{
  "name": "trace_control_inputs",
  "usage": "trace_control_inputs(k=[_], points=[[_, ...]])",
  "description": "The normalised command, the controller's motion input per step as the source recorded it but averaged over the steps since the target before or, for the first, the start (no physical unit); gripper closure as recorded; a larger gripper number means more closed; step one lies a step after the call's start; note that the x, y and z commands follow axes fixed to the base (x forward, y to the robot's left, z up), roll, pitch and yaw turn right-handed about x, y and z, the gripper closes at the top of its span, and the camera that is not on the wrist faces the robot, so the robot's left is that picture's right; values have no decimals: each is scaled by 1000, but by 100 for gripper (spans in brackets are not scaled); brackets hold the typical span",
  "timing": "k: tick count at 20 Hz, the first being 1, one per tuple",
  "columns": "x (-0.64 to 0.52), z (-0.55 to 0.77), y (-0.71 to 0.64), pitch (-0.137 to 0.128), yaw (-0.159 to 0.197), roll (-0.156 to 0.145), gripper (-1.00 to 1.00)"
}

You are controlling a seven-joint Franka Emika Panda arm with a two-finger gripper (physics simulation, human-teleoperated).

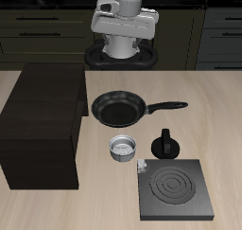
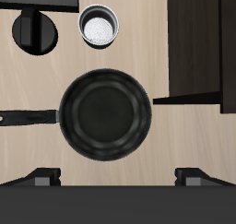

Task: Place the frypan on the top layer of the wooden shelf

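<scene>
The round black shallow frypan (image 1: 118, 109) lay flat on the light wooden table (image 1: 217, 101), just beside the large dark brown boxy wooden shelf (image 1: 43, 125) and apart from it by a narrow strip of bare tabletop. Its long straight black handle (image 1: 166, 107) ran away from the shelf, roughly parallel to the table's front edge, so the pan's long axis lay crosswise to the line from the robot's base to the front edge.

The two-finger gripper (image 2: 118, 177) hung high, close in front of the robot's base and farther back than the pan. In the wrist view its fingertips (image 2: 44, 177) stood wide apart with nothing between them, so it was open and empty, and the pan bowl (image 2: 105, 114) sat almost straight beneath it, with the handle (image 2: 28, 116) reaching off sideways. By my judgement the coming move turned on that offset: the gripper needed to shift along the handle's axis away from the shelf, then descend with its fingers set across the handle.

Nearer the front edge stood a small grey metal pot (image 1: 123, 149), a short black upright object (image 1: 166, 142) I could not identify, and a flat black square stove with a spiral burner (image 1: 174, 189), all clear of the pan.
</scene>
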Motion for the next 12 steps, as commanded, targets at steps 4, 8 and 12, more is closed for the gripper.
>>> trace_control_inputs(k=[4, 8, 12], points=[[-64, -388, 253, 30, 21, 30, -100], [-33, -383, 256, 35, 18, 30, -100], [-58, -284, 181, 6, -6, -14, -100]])
